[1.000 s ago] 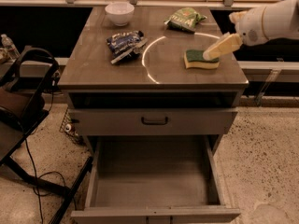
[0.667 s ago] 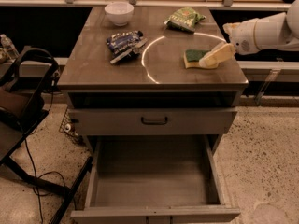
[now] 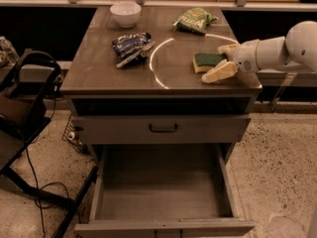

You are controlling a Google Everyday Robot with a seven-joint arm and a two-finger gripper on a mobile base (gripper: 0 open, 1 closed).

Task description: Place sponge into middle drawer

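Gripper (image 3: 221,61) straddles sponge (image 3: 207,61) on tabletop (image 3: 99,71), fingers apart; middle drawer (image 3: 158,195) open.

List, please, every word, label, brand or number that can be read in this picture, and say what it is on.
Green crinkled snack bag at the back of the tabletop: printed lettering, too blurred to read.
Dark blue foil snack bag: pale print, too blurred to read.
Green-and-yellow rectangular sponge, white pincer at it by the table's right edge, white bowl, open grey metal drawer: no text.
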